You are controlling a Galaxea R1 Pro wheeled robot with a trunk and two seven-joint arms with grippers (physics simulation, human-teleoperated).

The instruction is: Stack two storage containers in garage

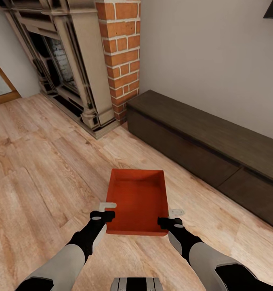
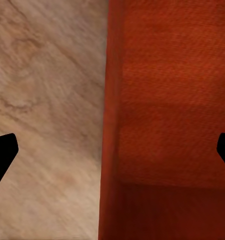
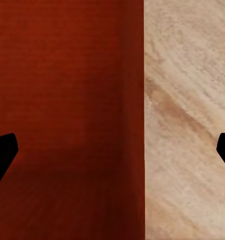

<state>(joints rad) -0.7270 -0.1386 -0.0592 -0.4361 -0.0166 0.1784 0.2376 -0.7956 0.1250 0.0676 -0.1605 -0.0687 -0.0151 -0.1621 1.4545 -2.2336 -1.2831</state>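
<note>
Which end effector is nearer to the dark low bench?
Right. The right end effector is at the orange box's side wall facing the bench; the left end effector is at the opposite wall.

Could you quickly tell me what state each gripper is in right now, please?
Left gripper: open, fingers straddling the left wall of the storage container.
Right gripper: open, fingers straddling the container's right wall.

Open plank floor (image 1: pixel 43 169) left, dark bench (image 1: pixel 209 149) – fireplace (image 1: pixel 59 60) blocking ahead
</note>
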